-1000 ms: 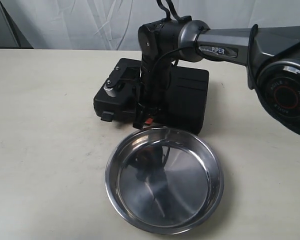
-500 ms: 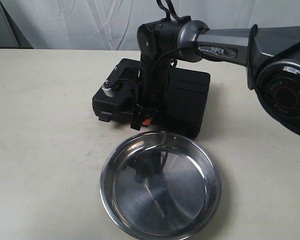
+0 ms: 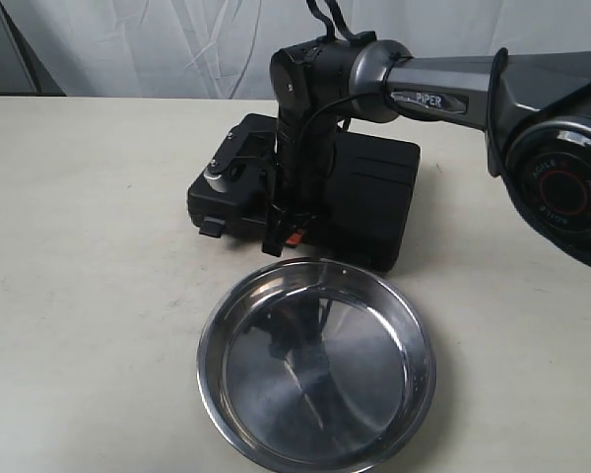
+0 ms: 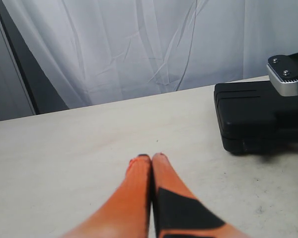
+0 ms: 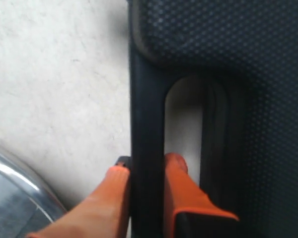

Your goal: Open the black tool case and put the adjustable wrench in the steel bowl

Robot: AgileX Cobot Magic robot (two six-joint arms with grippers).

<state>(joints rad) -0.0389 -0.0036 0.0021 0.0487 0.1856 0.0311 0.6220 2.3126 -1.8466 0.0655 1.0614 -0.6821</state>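
Observation:
The black tool case (image 3: 374,197) lies closed on the table, so the adjustable wrench is hidden. My right gripper (image 3: 284,232) reaches straight down at the case's front edge. In the right wrist view it (image 5: 147,166) is shut on the case's handle bar (image 5: 146,124), one orange finger on each side. The empty steel bowl (image 3: 315,365) sits just in front of the case, and its rim (image 5: 10,198) shows in the right wrist view. My left gripper (image 4: 151,158) is shut on nothing, high over bare table, well apart from the case (image 4: 253,114).
White curtain (image 3: 128,44) hangs behind the table. The right arm's grey link (image 3: 443,89) stretches over the case from the right. A silver-ended camera block (image 3: 217,169) on the right wrist hangs over the case's left part.
The bowl has slid slightly toward the front left. The case has shifted a little, left then back right, with my right gripper on its handle.

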